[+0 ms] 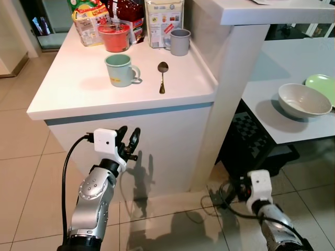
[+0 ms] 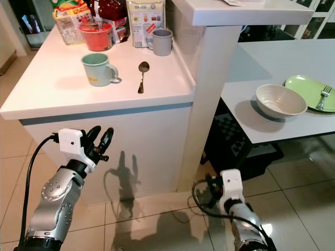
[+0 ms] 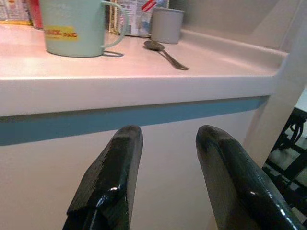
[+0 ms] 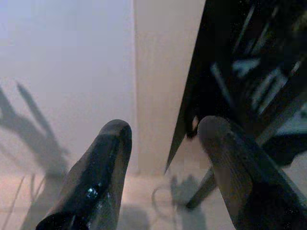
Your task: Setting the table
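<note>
Left end effector (image 1: 131, 140) spread below the counter; spoon (image 1: 163, 76) bowl points away, handle toward robot.

Printed text on green mug's label and the packaging.

Snack packets (image 1: 89, 20), carton (image 1: 163, 21) at counter's (image 1: 78, 89) back.
</note>
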Controlling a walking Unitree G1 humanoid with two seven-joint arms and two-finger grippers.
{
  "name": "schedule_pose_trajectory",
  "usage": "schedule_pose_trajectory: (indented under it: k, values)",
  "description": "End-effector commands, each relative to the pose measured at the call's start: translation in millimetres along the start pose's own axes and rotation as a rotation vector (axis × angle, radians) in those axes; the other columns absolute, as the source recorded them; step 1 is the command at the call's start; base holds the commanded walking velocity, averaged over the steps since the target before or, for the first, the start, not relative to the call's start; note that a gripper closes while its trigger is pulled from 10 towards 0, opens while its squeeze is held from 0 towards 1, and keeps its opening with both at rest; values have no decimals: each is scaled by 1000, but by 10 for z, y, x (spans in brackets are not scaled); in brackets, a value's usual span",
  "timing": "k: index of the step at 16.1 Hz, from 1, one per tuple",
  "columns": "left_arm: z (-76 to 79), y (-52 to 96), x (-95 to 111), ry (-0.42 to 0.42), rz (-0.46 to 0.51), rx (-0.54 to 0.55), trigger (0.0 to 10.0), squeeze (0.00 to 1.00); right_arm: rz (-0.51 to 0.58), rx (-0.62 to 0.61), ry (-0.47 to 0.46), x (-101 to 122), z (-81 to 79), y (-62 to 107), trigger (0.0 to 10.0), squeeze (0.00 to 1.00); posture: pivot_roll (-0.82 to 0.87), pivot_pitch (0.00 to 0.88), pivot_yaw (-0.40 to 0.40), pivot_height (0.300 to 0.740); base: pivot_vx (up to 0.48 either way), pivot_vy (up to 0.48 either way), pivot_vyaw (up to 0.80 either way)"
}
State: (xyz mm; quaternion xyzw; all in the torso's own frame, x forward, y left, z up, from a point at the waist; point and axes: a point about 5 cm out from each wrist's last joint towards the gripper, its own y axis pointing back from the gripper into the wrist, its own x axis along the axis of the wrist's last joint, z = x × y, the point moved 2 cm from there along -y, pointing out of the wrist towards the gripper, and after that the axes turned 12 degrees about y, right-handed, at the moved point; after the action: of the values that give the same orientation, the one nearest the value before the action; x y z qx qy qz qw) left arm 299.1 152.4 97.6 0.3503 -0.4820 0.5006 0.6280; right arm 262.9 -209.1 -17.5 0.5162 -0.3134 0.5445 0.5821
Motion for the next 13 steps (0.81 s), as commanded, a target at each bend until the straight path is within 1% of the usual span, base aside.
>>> schedule_pose_trajectory:
  k: [1,2,3,4,5,6,7,8,9,10,11,12,13]
  values:
    - [31,-35,58,-2,28,-6,10000,0,171,-20,61,262,-16,-48,10000,0,13,0,38,740,0,0,0]
    - [28,-33,53,-3,28,-3,10000,0,234,-38,69,356,-17,-53,10000,0,13,0,38,740,0,0,0]
    - [21,-27,35,-14,30,6,10000,0,381,-97,99,633,36,-84,10000,0,11,0,37,740,0,0,0]
    - [20,-28,34,-15,30,7,10000,0,396,-101,100,666,43,-91,10000,0,11,0,37,740,0,0,0]
    - [9,-35,54,-24,43,14,10000,0,482,-133,131,998,223,-162,10000,0,14,0,37,740,0,0,0]
    - [6,-39,67,-30,49,15,10000,0,517,-142,140,1134,250,-155,10000,0,17,0,35,740,0,0,0]
    - [4,-45,79,-33,53,16,10000,0,556,-144,150,1275,224,-121,10000,0,19,0,34,740,0,0,0]
    - [11,-53,97,-54,58,13,10000,0,610,-144,167,1479,111,-26,10000,0,20,0,34,740,0,0,0]
    - [27,-57,95,-60,56,8,10000,0,634,-145,169,1585,18,35,10000,0,19,0,34,740,0,0,0]
    - [48,-64,94,-64,54,4,10000,0,639,-145,167,1693,-42,91,10000,0,19,0,32,740,0,0,0]
    - [51,-66,95,-64,54,5,10000,0,634,-144,166,1710,-49,107,10000,0,19,0,32,740,0,0,0]
    - [58,-73,100,-59,58,5,10000,0,610,-129,166,1692,-98,129,10000,0,18,0,30,740,0,0,0]
    - [67,-81,109,-54,62,4,10000,0,568,-118,160,1608,-135,141,10000,0,20,0,30,740,0,0,0]
